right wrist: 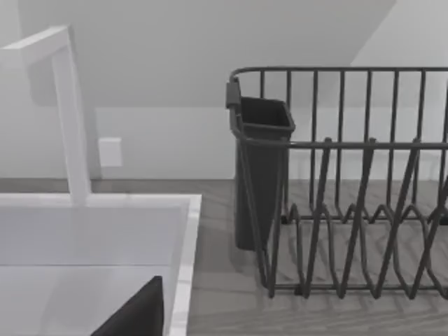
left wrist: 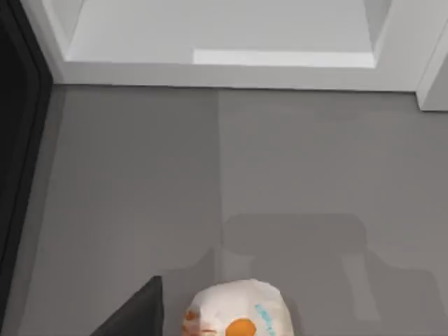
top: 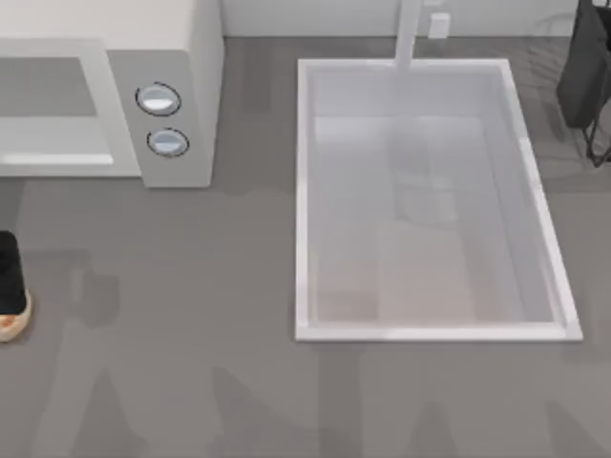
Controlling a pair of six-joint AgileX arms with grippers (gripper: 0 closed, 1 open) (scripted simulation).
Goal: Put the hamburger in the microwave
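Note:
The hamburger (left wrist: pixel 238 315), with its pale speckled wrap and an orange spot, lies on the grey counter at the far left edge of the table (top: pixel 13 322). My left gripper (top: pixel 8 272) hangs right over it, open. One dark finger (left wrist: pixel 140 315) stands beside the burger with a small gap between them. The microwave (top: pixel 181 57) stands at the back left, off-white, with two round knobs (top: pixel 158 99). Its pale open cavity (left wrist: pixel 217 31) faces the left gripper across bare counter. My right gripper (top: pixel 584 67) is parked at the back right, and one of its fingers (right wrist: pixel 136 315) shows.
A white sink basin (top: pixel 304 191) with a white tap (top: pixel 409 33) takes up the middle and right of the table. A dark wire dish rack (right wrist: pixel 350 182) with a cutlery cup (right wrist: pixel 260 168) stands beside the sink near the right arm. A black edge (left wrist: pixel 14 140) runs along the left wrist view.

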